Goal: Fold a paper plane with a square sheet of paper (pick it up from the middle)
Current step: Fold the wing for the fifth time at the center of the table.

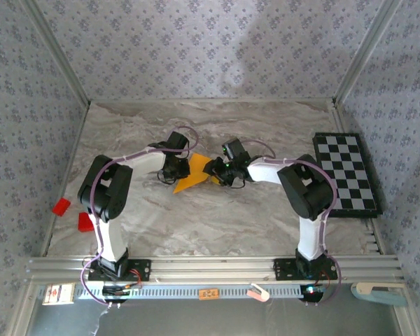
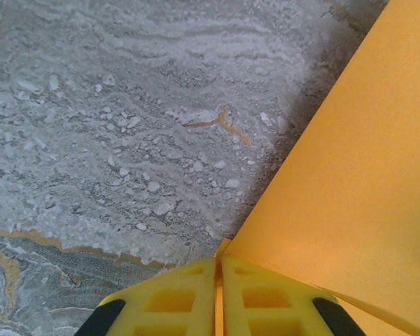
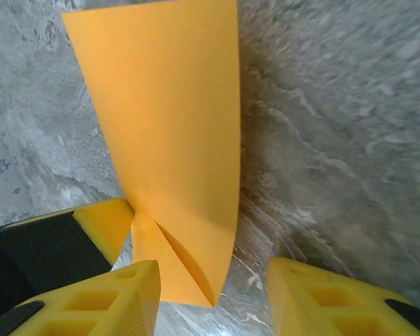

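Note:
The square sheet of paper (image 1: 191, 175) is orange-yellow, folded to a triangular outline, and lies mid-table between both grippers. My left gripper (image 1: 173, 168) is at its left edge. In the left wrist view the yellow fingers (image 2: 175, 297) are pressed together on the paper's edge (image 2: 350, 175), my left gripper (image 2: 219, 262) shut on it. My right gripper (image 1: 220, 173) is at the paper's right side. In the right wrist view the folded paper (image 3: 175, 126) stands up with a loose flap, its lower corner between my right gripper's (image 3: 213, 283) open fingers, closer to the left finger (image 3: 119, 297).
A black-and-white checkerboard (image 1: 346, 171) lies at the right edge of the marble table (image 1: 217, 224). Two small red blocks (image 1: 61, 206) (image 1: 85, 222) sit by the left wall. Patterned walls enclose the back and sides.

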`<state>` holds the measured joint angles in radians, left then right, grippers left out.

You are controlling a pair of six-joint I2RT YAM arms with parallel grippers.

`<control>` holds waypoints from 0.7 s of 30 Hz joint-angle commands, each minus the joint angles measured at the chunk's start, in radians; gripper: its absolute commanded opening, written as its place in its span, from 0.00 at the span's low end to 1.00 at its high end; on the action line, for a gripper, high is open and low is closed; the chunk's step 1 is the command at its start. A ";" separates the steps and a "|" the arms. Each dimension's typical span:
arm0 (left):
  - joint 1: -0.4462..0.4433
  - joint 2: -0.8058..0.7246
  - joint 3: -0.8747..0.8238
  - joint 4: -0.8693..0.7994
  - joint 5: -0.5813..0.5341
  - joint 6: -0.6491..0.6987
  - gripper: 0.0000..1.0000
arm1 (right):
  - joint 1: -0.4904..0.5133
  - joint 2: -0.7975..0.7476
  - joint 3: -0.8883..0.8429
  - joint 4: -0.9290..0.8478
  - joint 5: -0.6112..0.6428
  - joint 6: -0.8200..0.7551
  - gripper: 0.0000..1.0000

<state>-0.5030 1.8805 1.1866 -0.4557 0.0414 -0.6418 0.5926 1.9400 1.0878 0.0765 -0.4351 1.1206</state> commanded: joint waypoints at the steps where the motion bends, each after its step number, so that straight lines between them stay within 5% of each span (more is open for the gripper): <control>1: 0.004 0.039 0.001 -0.022 0.020 -0.016 0.10 | 0.010 0.030 0.030 0.018 -0.028 0.056 0.44; 21: 0.005 0.023 -0.005 -0.011 0.023 -0.019 0.10 | 0.039 0.066 -0.002 0.181 -0.096 0.203 0.30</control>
<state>-0.5030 1.8805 1.1866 -0.4553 0.0414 -0.6491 0.6247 1.9778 1.0920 0.2409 -0.5140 1.2896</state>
